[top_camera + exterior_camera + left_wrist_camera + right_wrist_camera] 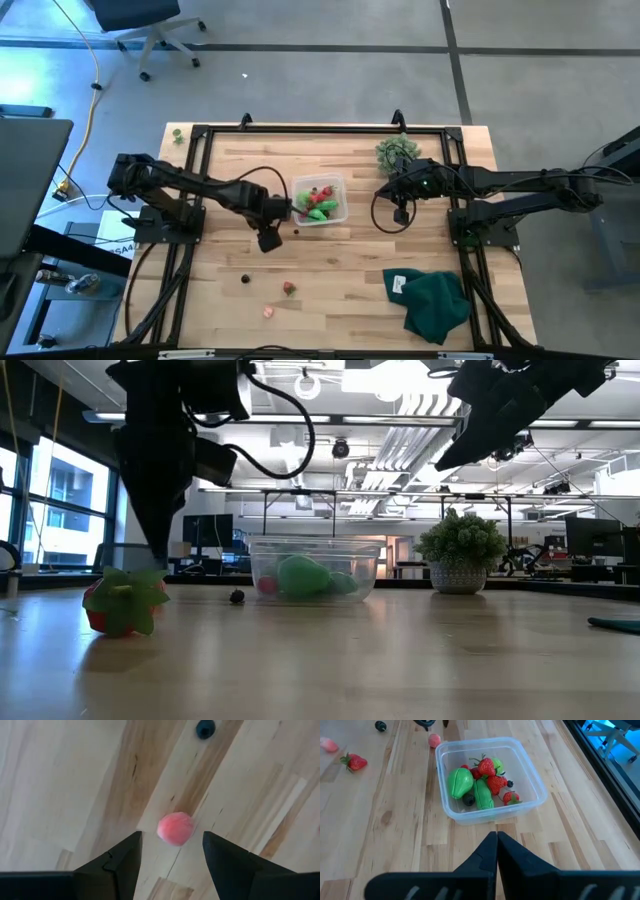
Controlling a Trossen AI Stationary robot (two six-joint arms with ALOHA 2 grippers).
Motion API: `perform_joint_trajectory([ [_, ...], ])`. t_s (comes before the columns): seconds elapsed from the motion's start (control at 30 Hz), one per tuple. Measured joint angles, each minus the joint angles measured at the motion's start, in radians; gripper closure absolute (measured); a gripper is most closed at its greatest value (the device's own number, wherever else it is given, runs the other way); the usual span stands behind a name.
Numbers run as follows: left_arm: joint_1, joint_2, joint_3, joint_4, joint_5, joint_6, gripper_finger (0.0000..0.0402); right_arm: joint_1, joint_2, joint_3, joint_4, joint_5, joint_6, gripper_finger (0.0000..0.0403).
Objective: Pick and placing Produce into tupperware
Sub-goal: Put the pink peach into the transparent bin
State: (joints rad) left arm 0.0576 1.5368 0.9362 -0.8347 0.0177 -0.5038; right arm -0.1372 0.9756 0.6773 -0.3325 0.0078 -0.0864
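Left fingers: the left gripper (171,855) has its fingers (122,862) apart, pointing down at the desk, with a small pink ball (175,828) lying on the wood between the tips; the fingers do not touch it. In the high view this gripper (270,238) is just left of the tupperware.
Right fingers: the right gripper (496,851) has its fingers pressed together and holds nothing; it hangs above the desk on the right side of the tupperware (404,193).
Tupperware: the clear container (522,806) stands upright near the middle of the desk, between the two grippers.
Produce inside: three green pieces (459,782), some strawberries (487,766) and small dark berries. The long green piece (482,795) lies flat, its long axis running from the wall nearest the right gripper toward the opposite wall.
Produce outside: a dark berry (205,728) close to the pink ball; a strawberry (353,762) lying on its side; one more pink piece (268,311) near the front edge.
Desk: light wooden planks (340,270) in a black frame; a bushy potted plant at the back, a dark green cloth (435,300) at the front right.
Room: grey floor, an office chair (140,25), a yellow cable (88,100).
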Motion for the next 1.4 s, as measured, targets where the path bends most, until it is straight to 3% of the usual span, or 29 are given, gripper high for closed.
perform_joint_trajectory([
  [1.4, -0.046, 0.135, -0.032, 0.092, -0.03, -0.051, 0.0201, 0.0, 0.0, 0.0, 0.0, 0.0, 0.0, 0.0401],
])
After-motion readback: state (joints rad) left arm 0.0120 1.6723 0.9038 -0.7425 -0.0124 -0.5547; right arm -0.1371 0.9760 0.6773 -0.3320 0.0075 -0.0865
